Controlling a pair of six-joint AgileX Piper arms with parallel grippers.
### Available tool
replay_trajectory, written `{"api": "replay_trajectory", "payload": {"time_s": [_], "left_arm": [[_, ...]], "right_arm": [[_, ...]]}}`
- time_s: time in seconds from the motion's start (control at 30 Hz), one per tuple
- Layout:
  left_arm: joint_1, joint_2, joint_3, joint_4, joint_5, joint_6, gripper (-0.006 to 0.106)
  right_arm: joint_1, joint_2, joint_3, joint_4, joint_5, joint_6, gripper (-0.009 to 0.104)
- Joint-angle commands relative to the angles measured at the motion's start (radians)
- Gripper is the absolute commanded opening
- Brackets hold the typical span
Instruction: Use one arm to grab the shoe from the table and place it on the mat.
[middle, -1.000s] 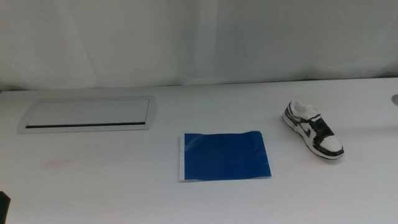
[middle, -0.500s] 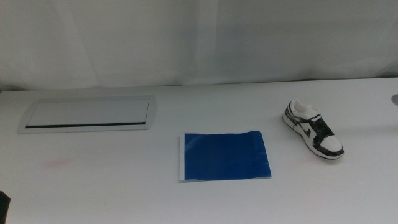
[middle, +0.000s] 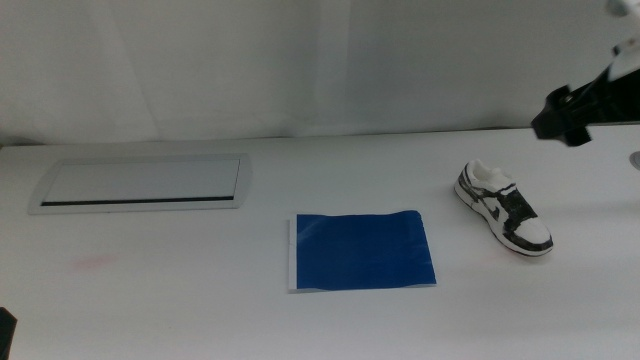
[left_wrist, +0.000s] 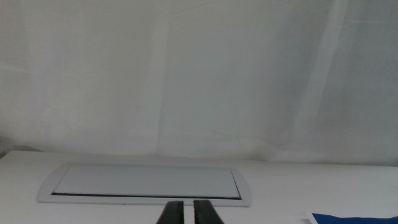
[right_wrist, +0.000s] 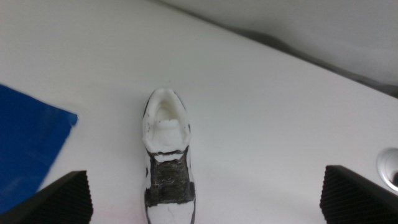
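1. While nothing is being gripped, the table (middle: 200, 300) is being occupied by the grey panel (middle: 142, 183), set well to the left of the mat (middle: 362, 250).
2. The shoe (middle: 503, 209) is being left upright on the table, right of the mat and apart from it.
3. The right gripper (right_wrist: 205, 196) is being held above the shoe, fingers spread wide.
4. The left gripper (left_wrist: 187, 213) is being kept near the panel, fingers pressed almost together.

Soft, even light fills the room, bright enough to wash the plain white tabletop (middle: 180, 300) nearly featureless. The small white-and-black sneaker (middle: 503, 210) casts only a faint shadow. The middle view is slightly hazy; the dark arm (middle: 590, 100) entering at upper right looks blurred. The right wrist view is soft, its corners dim.
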Motion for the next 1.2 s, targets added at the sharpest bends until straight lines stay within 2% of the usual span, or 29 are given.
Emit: {"api": "replay_trajectory", "payload": {"time_s": [0.0,0.27,0.43,0.63,1.17], "left_arm": [[0.002,-0.04,0.04,-0.006,-0.002,-0.001,-0.003],[0.002,-0.04,0.04,-0.006,-0.002,-0.001,-0.003],[0.002,-0.04,0.04,-0.006,-0.002,-0.001,-0.003],[0.002,-0.04,0.04,-0.006,-0.002,-0.001,-0.003],[0.002,-0.04,0.04,-0.006,-0.002,-0.001,-0.003]], "right_arm": [[-0.005,0.066,-0.025,0.015,0.009,-0.079,0.103],[-0.005,0.255,-0.032,0.079,-0.05,-0.192,0.103],[-0.005,0.341,-0.032,0.083,-0.11,-0.207,0.103],[-0.005,0.419,-0.032,0.164,-0.155,-0.3,0.103],[-0.005,0.525,-0.032,0.171,-0.25,-0.318,0.103]]}}
